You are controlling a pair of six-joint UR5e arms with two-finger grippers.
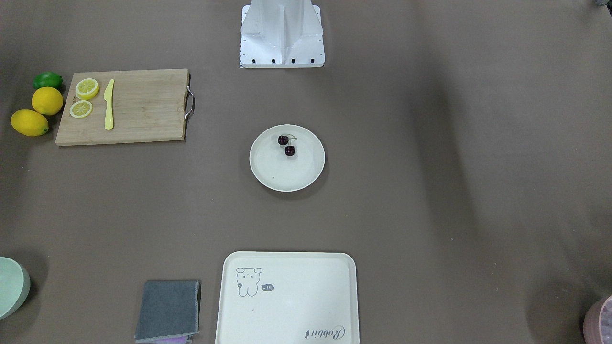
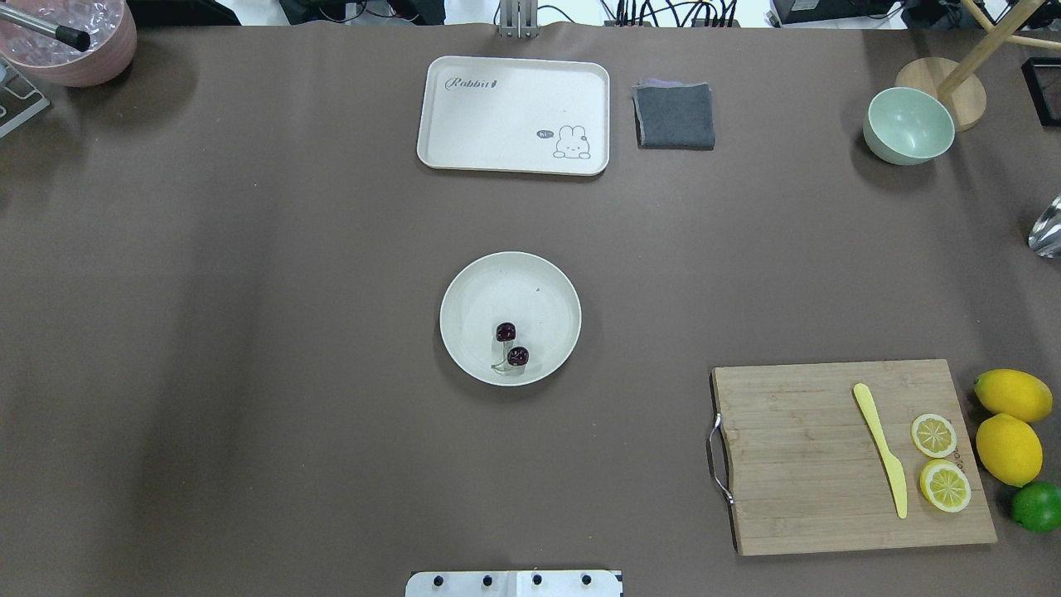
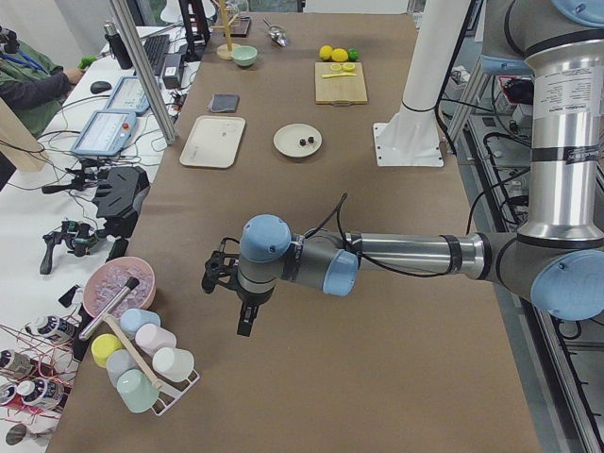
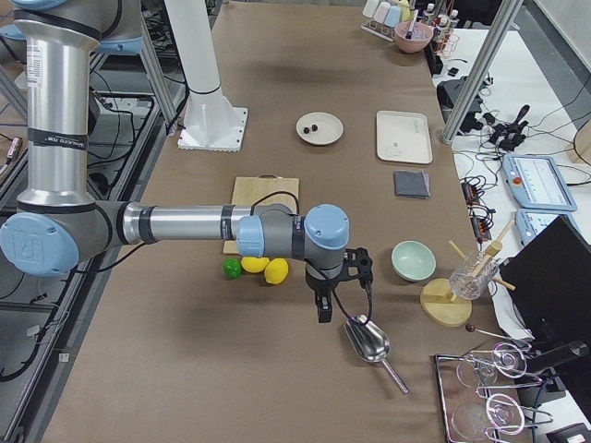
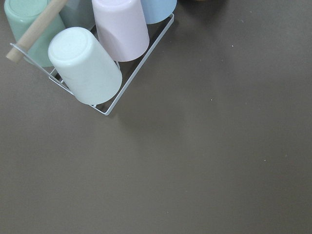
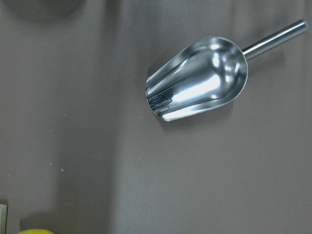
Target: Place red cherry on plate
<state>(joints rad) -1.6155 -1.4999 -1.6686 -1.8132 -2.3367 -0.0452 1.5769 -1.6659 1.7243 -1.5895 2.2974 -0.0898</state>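
Resting on plate: cherry.
Sits near 6 o'clock in overhead view; left gripper and right gripper well apart from it, spread or pressed together cannot tell.

The red cherry is recorded as glossy dark red, near black; the plate as plain cream-white; the tray as cream, marked with a grey rabbit drawing (lettering likewise grey).

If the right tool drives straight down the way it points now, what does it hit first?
Probably bare table, just beside the metal scoop. The right tool points down with the scoop offset from its line, though depth is hard to judge.
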